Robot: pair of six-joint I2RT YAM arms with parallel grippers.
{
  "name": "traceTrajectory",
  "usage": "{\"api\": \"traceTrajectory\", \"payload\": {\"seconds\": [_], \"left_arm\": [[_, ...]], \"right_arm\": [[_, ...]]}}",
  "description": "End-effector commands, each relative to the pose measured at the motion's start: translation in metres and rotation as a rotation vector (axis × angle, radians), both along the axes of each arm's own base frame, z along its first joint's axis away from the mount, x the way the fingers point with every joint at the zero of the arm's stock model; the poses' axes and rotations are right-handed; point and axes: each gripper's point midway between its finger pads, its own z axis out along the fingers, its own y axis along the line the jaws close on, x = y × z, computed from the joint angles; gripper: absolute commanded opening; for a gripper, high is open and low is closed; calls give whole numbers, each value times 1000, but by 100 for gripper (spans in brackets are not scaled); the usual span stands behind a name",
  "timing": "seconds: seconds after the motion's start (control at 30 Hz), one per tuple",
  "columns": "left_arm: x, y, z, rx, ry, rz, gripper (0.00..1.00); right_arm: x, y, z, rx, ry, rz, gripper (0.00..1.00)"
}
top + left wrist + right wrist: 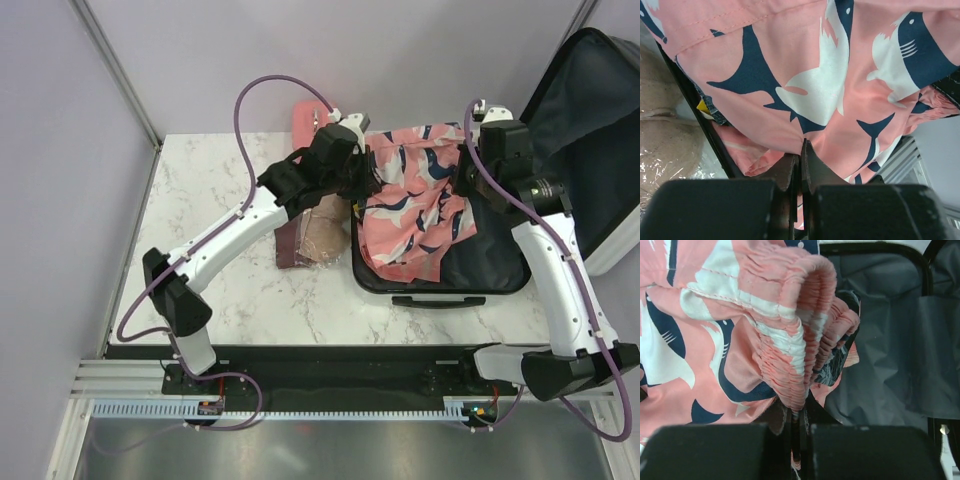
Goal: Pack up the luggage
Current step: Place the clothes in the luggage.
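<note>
While left tool point(801, 150) and right tool point(797, 412) pinch shark-print shorts point(415, 215) | luggage point(493, 262) open beneath

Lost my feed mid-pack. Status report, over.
Left gripper and right gripper both shut on pink shark-print shorts. Shorts held over open luggage, not released. Bagged beige item beside luggage, outside it; nothing blocking.

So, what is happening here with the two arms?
Both arms hold a pair of pink shark-print shorts over the open luggage. The left fingers are shut on the fabric, and the right fingers are shut on the elastic waistband. The shorts hang above the luggage and are not yet released.
</note>
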Motion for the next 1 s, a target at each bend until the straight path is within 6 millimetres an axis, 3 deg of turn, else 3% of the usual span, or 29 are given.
{"api": "traceTrajectory", "payload": {"seconds": [0.0, 0.07, 0.13, 0.53, 0.67, 0.83, 0.97], "left_arm": [[16, -11, 0, 2, -24, 10, 2], [22, -16, -2, 10, -35, -1, 2], [29, -21, -17, 35, -23, -9, 2], [75, 7, -85, 156, 57, 78, 2], [93, 11, -119, 177, 117, 65, 2], [97, 1, -137, 165, 160, 0, 2], [105, -3, -145, 176, 149, -19, 2]], "right_arm": [[18, -3, -9, 19, -23, -1, 0], [28, -9, -17, 25, -12, -21, 0], [35, -10, -23, 27, -5, -17, 0], [76, -11, -85, 23, 105, -5, 0], [79, -15, -99, 9, 135, -18, 0], [86, -20, -121, -4, 186, -37, 0], [91, -26, -128, -14, 201, -81, 0]]}}
